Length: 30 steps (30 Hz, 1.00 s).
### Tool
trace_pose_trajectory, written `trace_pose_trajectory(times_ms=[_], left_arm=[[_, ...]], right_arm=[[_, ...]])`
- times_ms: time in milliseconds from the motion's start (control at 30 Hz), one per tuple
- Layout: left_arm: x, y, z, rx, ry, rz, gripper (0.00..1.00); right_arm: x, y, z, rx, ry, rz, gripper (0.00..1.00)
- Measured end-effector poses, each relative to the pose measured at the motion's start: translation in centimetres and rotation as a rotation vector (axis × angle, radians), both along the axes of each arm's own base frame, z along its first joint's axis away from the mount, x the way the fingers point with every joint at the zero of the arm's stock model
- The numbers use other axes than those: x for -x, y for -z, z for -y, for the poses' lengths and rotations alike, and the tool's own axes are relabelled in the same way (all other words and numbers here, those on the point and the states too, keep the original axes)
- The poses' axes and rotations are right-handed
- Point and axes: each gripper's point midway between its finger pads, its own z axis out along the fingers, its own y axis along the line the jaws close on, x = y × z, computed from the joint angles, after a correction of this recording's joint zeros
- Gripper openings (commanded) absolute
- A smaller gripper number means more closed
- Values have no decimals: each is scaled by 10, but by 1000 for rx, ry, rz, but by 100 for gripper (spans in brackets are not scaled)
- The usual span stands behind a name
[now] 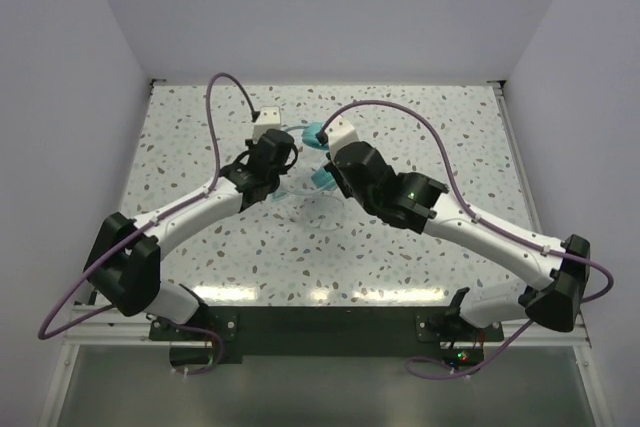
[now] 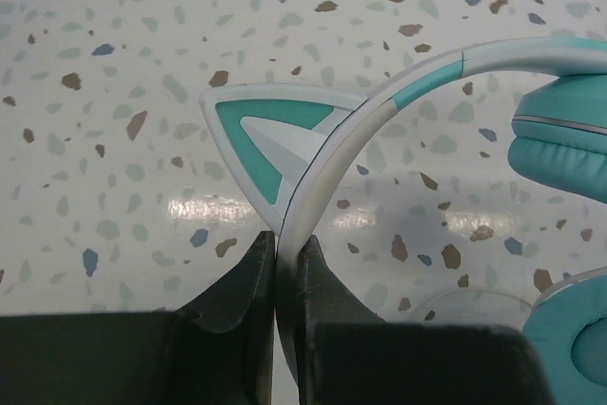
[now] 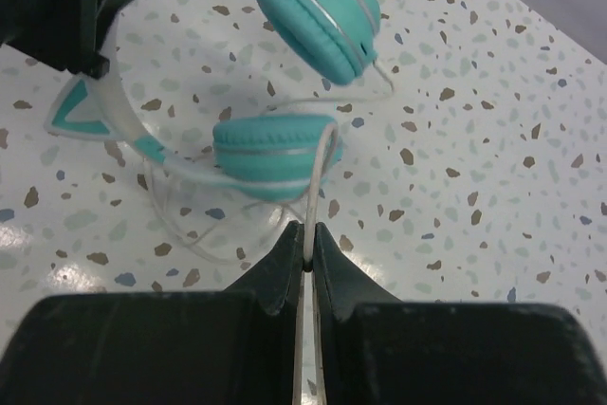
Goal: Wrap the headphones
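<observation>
Top external: left tool (image 2: 287,246), right tool (image 3: 305,234) pinch headphones (image 1: 314,133), table (image 1: 440,127) edges well apart.

Headphones (image 3: 275,154): teal cups, white-teal band; table (image 3: 493,139): white w/ brown-grey specks; purple arm cables (image 1: 226,76).

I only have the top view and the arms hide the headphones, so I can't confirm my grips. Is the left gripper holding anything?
Observer: Yes, the left gripper is shut on the headband, right beside a cat ear.
Operator: And the right one?
Observer: The right gripper is shut on the thin cable, close to the nearer ear cup.
Operator: Any slack cable?
Observer: Yes, loose cable curls on the table beside that cup.
</observation>
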Motion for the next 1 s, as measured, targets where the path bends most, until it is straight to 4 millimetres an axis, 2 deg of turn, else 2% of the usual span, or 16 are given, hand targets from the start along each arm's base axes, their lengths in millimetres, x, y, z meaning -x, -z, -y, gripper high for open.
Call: trace_pose_trajectory(times_ms=[100, 200, 400, 633, 800, 900, 1000], left_arm=[[6, 2, 25, 1, 115, -12, 0], [10, 3, 39, -3, 191, -25, 0], [10, 5, 38, -12, 203, -36, 0], [2, -2, 47, -1, 238, -39, 0], [-5, -5, 53, -13, 253, -43, 0], [-7, -6, 51, -43, 251, -49, 0], [-8, -6, 47, -77, 248, -59, 0]], right_arm=[[-8, 2, -3, 34, -12, 2, 0], [-12, 9, -3, 67, -26, -11, 0], [-4, 9, -10, 24, -90, -48, 0], [7, -8, -3, -34, -113, -34, 0], [10, -12, 2, -36, -113, -33, 0], [16, -19, 5, -43, -127, -37, 0], [21, -36, -3, -81, -173, -41, 0]])
